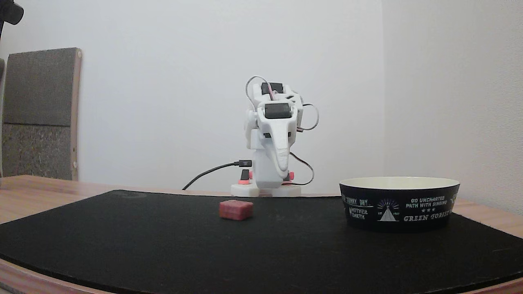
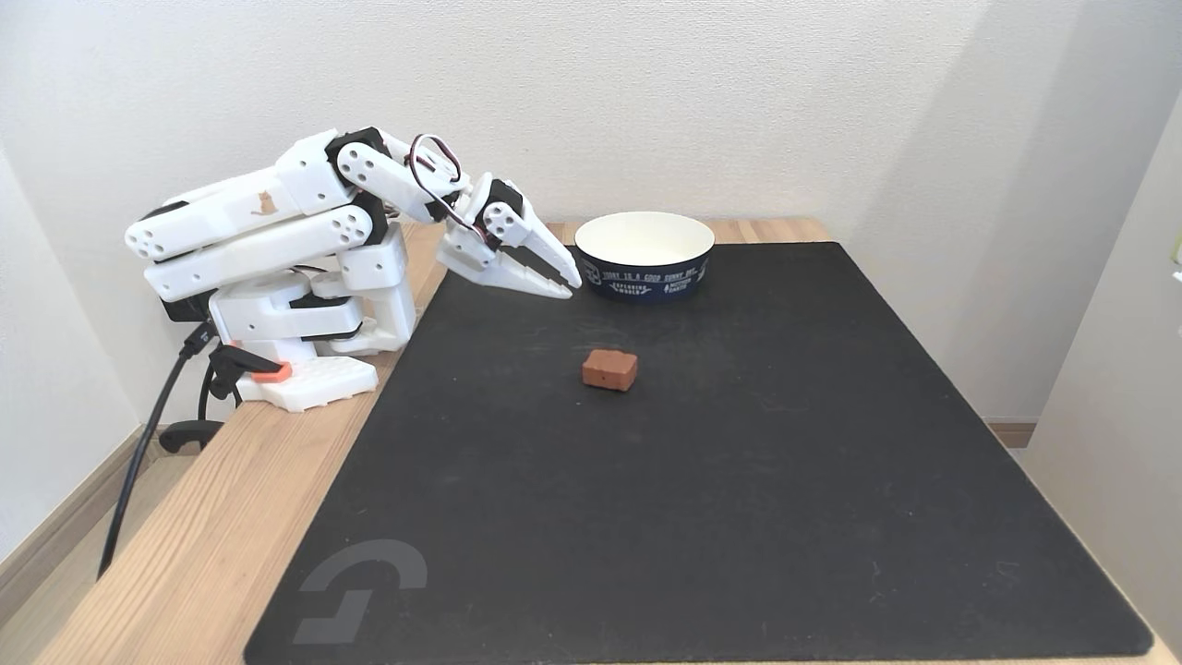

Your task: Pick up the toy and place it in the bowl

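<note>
Currently: end effector (image 2: 565, 284) pressed together, folded back; should spread, then descend squarely over toy (image 2: 609, 369), well apart from bowl (image 2: 646, 268).

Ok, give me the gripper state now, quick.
Gripper: shut, holding nothing; it hangs above the mat's edge, apart from the toy and beside the bowl.

toy (image 2: 609, 369) on mat (image 2: 739, 517) | bowl (image 2: 645, 268) behind | hand (image 2: 565, 282) closed beside bowl
</note>
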